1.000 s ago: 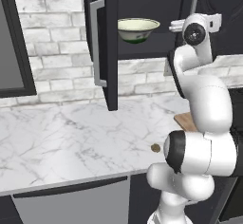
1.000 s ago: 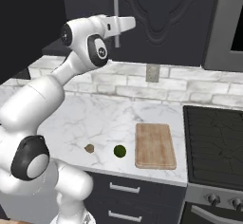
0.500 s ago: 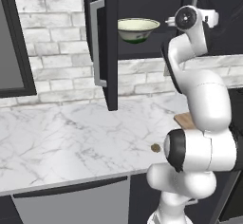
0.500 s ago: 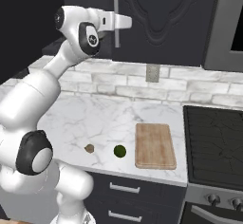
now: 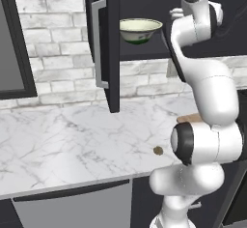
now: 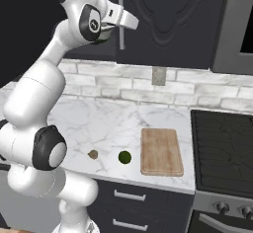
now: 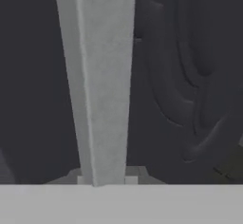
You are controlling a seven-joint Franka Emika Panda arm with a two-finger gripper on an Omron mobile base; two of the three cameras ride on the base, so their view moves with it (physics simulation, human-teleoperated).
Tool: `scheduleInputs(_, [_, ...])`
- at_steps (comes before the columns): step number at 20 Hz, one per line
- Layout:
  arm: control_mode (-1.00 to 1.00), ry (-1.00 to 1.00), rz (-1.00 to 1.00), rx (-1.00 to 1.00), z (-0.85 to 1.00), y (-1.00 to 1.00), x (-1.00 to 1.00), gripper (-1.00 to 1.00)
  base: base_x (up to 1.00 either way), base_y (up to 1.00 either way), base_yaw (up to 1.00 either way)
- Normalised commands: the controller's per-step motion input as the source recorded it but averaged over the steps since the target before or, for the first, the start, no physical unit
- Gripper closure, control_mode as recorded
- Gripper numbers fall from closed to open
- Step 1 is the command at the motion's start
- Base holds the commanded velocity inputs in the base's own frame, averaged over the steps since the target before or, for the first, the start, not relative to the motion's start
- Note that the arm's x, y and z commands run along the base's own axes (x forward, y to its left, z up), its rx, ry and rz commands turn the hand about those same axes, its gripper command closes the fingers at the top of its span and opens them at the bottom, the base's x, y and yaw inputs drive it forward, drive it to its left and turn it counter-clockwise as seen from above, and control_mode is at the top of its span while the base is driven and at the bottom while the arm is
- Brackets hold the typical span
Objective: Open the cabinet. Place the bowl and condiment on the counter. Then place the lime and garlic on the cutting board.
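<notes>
1. On the far left, one door of the black wall cabinet with carved panels (image 5: 113, 43) already stands swung out over the worktop, its long silver bar handle (image 5: 99, 43) facing the room, so the dark shelf behind it is reachable.
2. On that shelf sits the wide cream-white bowl with a green band (image 5: 140, 30), upright and near the shelf's front edge. The slim brown condiment bottle cannot be made out.
3. The tool (image 6: 129, 20) is raised to the right-hand cabinet door's silver bar handle (image 7: 99, 80), which runs up between the fingers in the hand view. The tool looks narrowed around this bar, probably to pull the second door open; whether it truly clamps it I cannot tell.
4. Below, on the white grey-veined marble worktop (image 6: 99, 123), the tiny tan-brown garlic lump (image 6: 93, 154) lies near the front edge, the small dark-green lime ball (image 6: 124, 157) just beside it on the right.
5. Further right lies the bare light-brown wooden cutting board (image 6: 161, 151), near the lime.
6. The white arm stands between the bowl and the second door, so it would likely need to withdraw before reaching the shelf.
</notes>
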Motion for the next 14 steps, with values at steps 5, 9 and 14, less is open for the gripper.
scheduleInputs(5, [-1.00,-0.01,-0.07,0.18,-0.91,-1.00,0.03,1.00,0.00,0.00,0.00])
scheduleInputs(9, [-1.00,-0.12,-0.01,0.15,-1.00,-1.00,0.00,1.00,0.00,0.00,0.00])
scheduleInputs(14, [-1.00,-0.18,0.00,0.10,-1.00,-1.00,-0.02,1.00,0.00,0.00,0.00])
